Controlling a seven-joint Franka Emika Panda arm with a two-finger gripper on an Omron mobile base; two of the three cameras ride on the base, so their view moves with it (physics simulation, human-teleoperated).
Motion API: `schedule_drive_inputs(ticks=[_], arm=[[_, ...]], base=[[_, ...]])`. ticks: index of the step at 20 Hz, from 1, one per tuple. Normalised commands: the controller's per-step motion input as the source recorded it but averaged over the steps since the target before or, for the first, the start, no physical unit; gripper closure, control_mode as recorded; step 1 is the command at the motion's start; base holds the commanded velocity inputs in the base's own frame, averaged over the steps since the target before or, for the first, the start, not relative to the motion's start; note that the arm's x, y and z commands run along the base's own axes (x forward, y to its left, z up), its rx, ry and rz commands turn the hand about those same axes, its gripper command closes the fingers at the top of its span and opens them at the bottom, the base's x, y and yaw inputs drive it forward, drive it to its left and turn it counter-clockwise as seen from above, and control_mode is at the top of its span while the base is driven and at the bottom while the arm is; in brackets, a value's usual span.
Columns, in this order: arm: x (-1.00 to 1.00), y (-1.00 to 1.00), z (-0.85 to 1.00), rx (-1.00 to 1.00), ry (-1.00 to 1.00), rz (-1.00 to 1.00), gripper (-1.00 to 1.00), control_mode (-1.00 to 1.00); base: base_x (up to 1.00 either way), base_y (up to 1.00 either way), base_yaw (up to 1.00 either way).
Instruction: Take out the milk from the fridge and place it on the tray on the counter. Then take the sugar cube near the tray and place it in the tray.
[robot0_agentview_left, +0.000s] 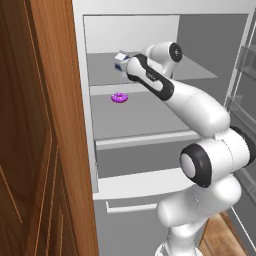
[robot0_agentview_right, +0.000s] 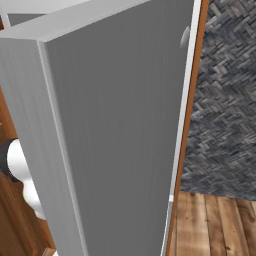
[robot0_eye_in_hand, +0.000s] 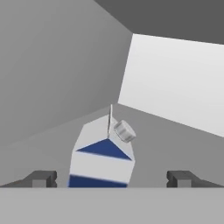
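The milk (robot0_eye_in_hand: 103, 155), a white carton with a dark blue band and a grey cap, stands on the upper shelf of the open fridge (robot0_agentview_left: 80, 75), near its back left corner. My gripper (robot0_eye_in_hand: 111, 178) is open. Its fingertips (robot0_eye_in_hand: 41, 178) stand wide on either side of the carton and touch neither side. In the left base view the arm reaches into that shelf, and the milk (robot0_agentview_left: 120, 61) peeks out just beyond the wrist. The tray, the counter and the sugar cube are out of view.
A purple donut (robot0_agentview_left: 119, 97) lies on the shelf below. A wooden cabinet side (robot0_agentview_left: 40, 150) stands close on the left. The open grey fridge door (robot0_agentview_right: 115, 130) blocks the right base view, with a woven wall (robot0_agentview_right: 225, 100) and wooden floor (robot0_agentview_right: 215, 220) beyond.
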Motion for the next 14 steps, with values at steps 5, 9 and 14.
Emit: schedule_drive_inputs(ticks=[5,9,14], arm=[[0.3,0.12,-0.11,0.0,0.0,0.0,-1.0,-1.0],[0.26,0.16,-0.11,0.0,0.0,0.0,-1.0,-1.0],[0.13,0.03,-0.04,0.0,0.0,0.0,-1.0,-1.0]], base=[[0.0,0.0,0.0],[0.0,0.0,0.0],[0.0,0.0,0.0]])
